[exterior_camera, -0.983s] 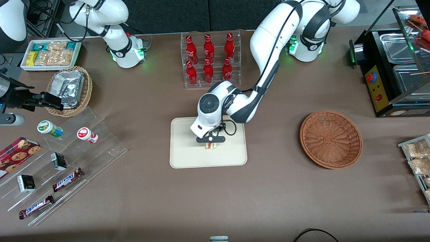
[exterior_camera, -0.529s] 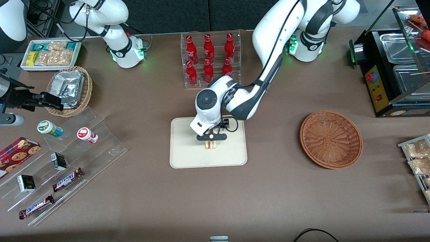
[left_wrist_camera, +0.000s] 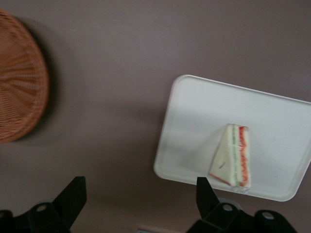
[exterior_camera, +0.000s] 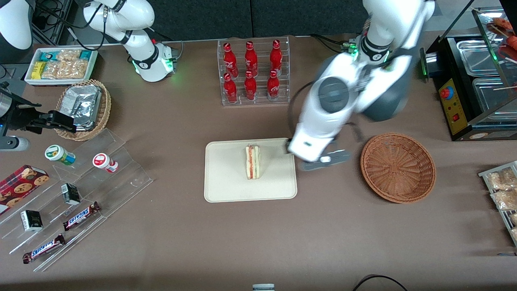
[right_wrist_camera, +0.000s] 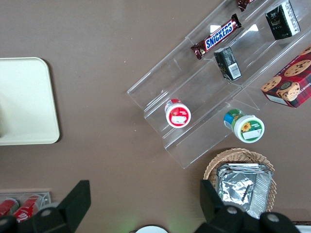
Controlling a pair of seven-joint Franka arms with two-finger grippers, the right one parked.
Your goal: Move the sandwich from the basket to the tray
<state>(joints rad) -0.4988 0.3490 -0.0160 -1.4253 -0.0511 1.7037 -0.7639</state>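
Sandwich [exterior_camera: 253, 162] flat on tray [exterior_camera: 226, 182], filling edge toward basket [exterior_camera: 398, 167]; hand [exterior_camera: 325, 158] spread wide.

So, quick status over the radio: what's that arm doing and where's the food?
Gripper open, empty, between tray and basket. Triangular white-bread sandwich lies on cream plastic tray. Reddish-brown wicker basket empty. Nothing obstructing.

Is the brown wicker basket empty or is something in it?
Empty: the basket shows only bare weave; the sandwich lies on the tray.

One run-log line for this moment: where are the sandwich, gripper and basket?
sandwich: on tray, released | gripper: open, empty, above table between tray and basket | basket: empty
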